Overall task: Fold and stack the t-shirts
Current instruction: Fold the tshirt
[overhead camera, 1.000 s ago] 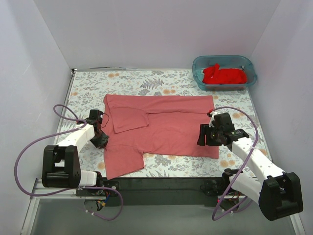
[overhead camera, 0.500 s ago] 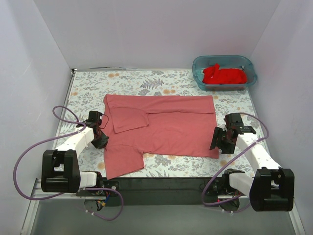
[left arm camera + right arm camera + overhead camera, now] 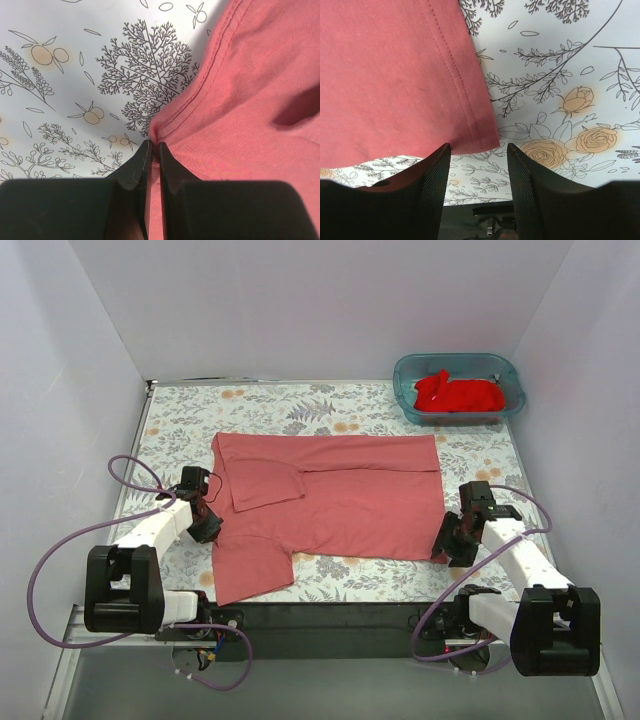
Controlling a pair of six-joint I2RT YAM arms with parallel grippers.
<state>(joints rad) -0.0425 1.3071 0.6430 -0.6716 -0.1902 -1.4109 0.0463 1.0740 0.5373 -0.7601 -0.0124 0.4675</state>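
Note:
A dusty salmon-red t-shirt (image 3: 340,500) lies spread on the floral table, one sleeve folded in over its upper left. My left gripper (image 3: 208,528) is shut on the shirt's left edge at the sleeve seam; the left wrist view shows the jaws pinching the cloth (image 3: 240,100) there. My right gripper (image 3: 447,545) is open, low over the shirt's near right hem corner (image 3: 485,142), which lies between the jaws. A brighter red t-shirt (image 3: 458,393) lies crumpled in the teal tub (image 3: 408,400).
The teal tub stands at the table's far right corner. The floral table cover (image 3: 180,420) shows bare around the shirt. White walls close the left, back and right. A black rail (image 3: 330,615) runs along the near edge.
My right gripper moved right off the shirt, then down and back to its near right corner. The left gripper stayed at the sleeve seam. The shirt has not shifted.

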